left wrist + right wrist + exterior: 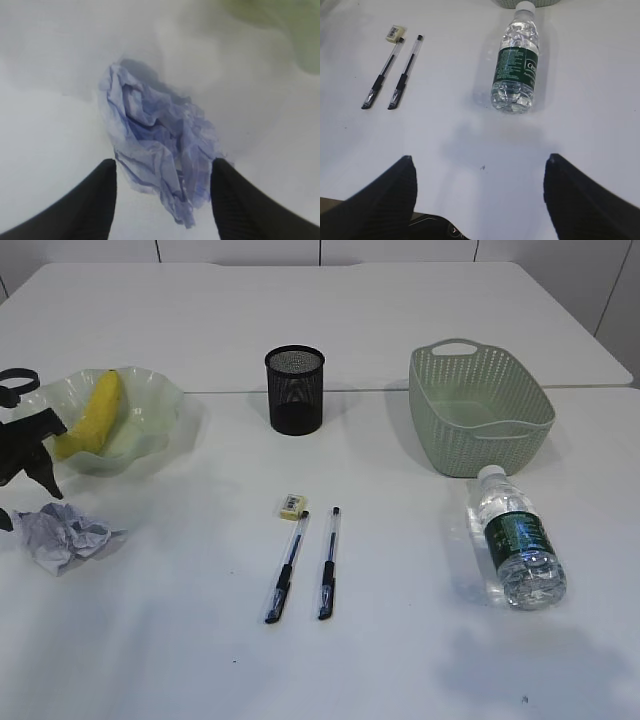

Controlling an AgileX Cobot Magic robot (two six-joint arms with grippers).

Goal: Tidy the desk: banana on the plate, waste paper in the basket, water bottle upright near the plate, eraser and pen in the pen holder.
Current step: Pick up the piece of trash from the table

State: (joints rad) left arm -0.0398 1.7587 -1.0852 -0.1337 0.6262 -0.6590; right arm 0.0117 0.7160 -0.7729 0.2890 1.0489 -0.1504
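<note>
My left fingers sit open around the waste paper, low left on the bench — holding nothing. Right fingers open too. A loose pinch could drop it before the basket.

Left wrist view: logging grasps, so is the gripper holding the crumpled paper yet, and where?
Nothing held: the left gripper stands open, its fingers astride the crumpled paper's near end.
</note>
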